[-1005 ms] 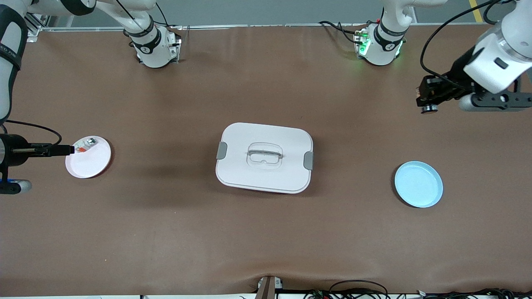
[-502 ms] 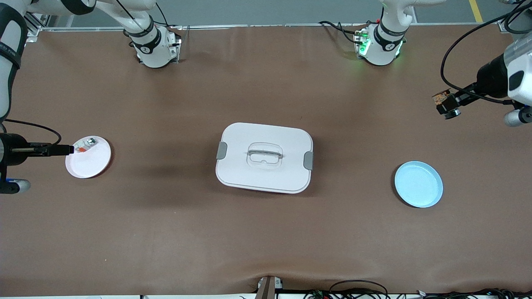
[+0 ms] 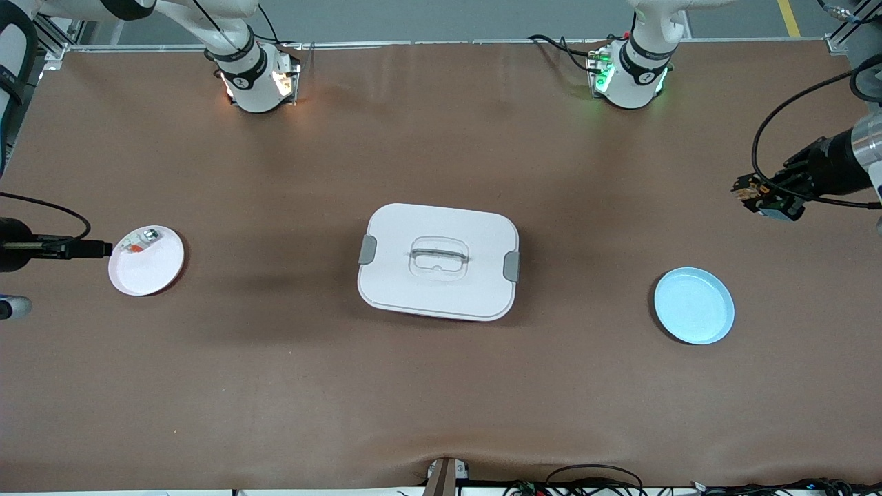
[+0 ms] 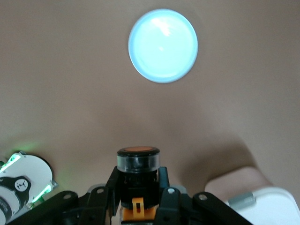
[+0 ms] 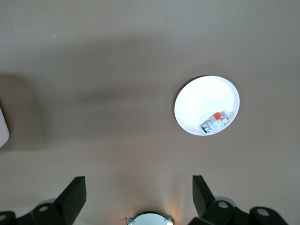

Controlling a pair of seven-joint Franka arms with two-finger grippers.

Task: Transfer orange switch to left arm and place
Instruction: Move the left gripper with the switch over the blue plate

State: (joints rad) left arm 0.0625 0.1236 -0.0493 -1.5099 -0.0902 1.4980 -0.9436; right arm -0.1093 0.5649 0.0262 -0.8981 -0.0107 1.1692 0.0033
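My left gripper (image 4: 138,190) is shut on the orange switch (image 4: 138,176), black-bodied with its round orange cap pointing away from the wrist. In the front view the left gripper (image 3: 766,198) holds the switch (image 3: 756,193) in the air over bare table at the left arm's end. The white box (image 3: 438,260) sits at the table's middle; its corner shows in the left wrist view (image 4: 262,206). My right gripper (image 5: 139,192) is open and empty, up over bare table near the pink plate (image 5: 201,96).
The light-blue plate (image 3: 694,306) lies empty toward the left arm's end and shows in the left wrist view (image 4: 163,46). The pink plate (image 3: 153,270) at the right arm's end holds a whitish-clear part with a red-orange bit (image 3: 140,240). Cables run along the table's near edge.
My left arm has swung the switch toward the left arm's end and lower in the front view. The right arm has drawn back slightly from the pink plate.
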